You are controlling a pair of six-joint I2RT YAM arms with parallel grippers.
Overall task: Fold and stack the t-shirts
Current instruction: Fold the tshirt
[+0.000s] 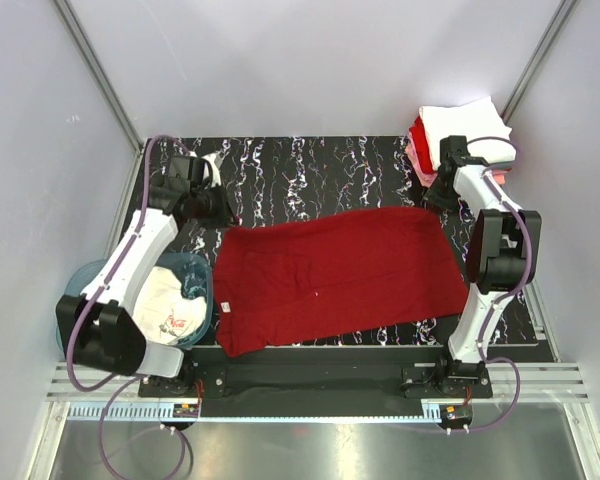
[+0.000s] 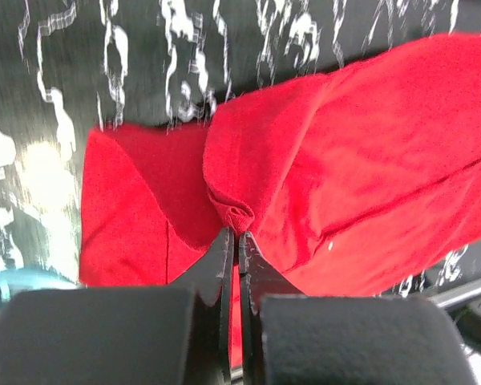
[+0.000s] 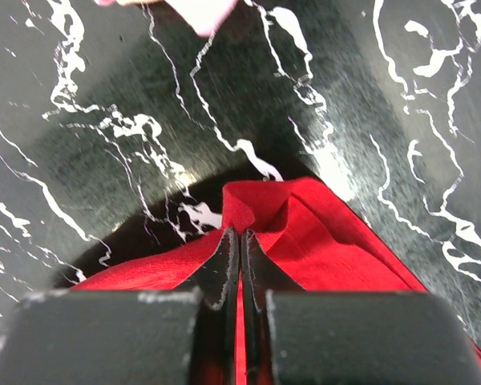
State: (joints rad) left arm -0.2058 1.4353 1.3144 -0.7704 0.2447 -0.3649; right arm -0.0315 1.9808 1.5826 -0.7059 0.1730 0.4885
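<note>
A dark red t-shirt [image 1: 340,275] lies spread across the black marbled table [image 1: 310,170]. My left gripper [image 1: 223,213] is at its far left corner, and in the left wrist view the left gripper [image 2: 234,233] is shut on a bunched fold of the red cloth [image 2: 345,160]. My right gripper [image 1: 437,198] is at the far right corner. The right wrist view shows the right gripper [image 3: 240,233] shut on a raised peak of the shirt [image 3: 329,241]. A stack of folded t-shirts [image 1: 470,130], white over red and pink, sits at the back right.
A teal tub [image 1: 195,268] stands on the table's front left corner, by the left arm. It holds a white shirt with red print [image 1: 170,310]. Grey walls close in on the left, back and right. The folded stack lies just behind the right wrist.
</note>
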